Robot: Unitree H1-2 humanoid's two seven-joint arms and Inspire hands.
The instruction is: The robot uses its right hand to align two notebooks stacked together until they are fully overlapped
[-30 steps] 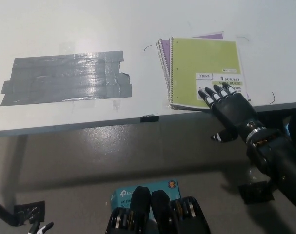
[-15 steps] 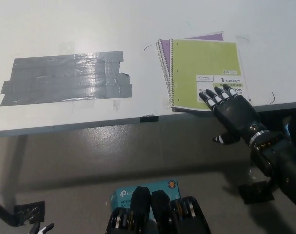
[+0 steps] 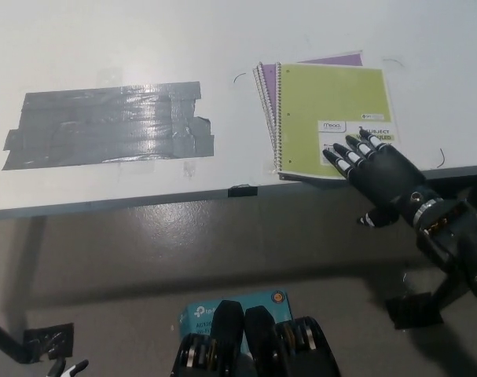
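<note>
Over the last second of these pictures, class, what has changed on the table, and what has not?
The black right robot hand, open with fingers flat on the near right corner of the green notebook, has drifted slightly right. It has gripped nothing. The green notebook still lies skewed over the purple notebook, whose edges show at left and top. The grey tape patch is unchanged.

White worktop (image 3: pixel 104 47) bearing a patch of grey tape (image 3: pixel 108 124); grey floor (image 3: pixel 144 251) lay below, with a teal box (image 3: pixel 199 310) on it.
</note>
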